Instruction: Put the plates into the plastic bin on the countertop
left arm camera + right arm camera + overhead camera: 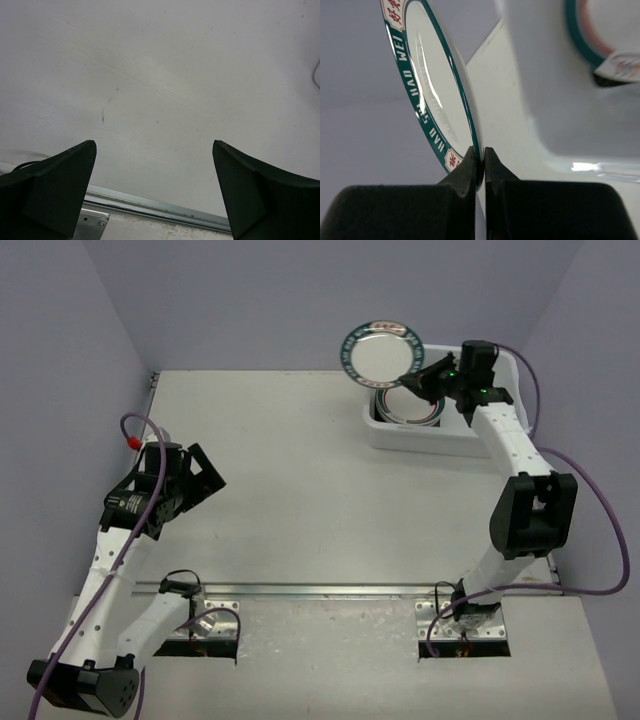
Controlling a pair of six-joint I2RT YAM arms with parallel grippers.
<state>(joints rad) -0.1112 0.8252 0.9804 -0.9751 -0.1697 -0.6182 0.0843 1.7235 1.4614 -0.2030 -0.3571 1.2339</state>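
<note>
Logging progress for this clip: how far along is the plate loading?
Done: plates already sit in the plastic bin. In hand: the right gripper pinches a teal-rimmed plate by its rim, held tilted above the bin's far left corner. Remaining: lowering it in. No other plates show on the countertop; the left gripper is open and empty.

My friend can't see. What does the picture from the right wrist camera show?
The right gripper pinches the edge of a teal-rimmed white plate, held nearly upright. Beside it stands the white plastic bin, with another teal-rimmed plate inside.
</note>
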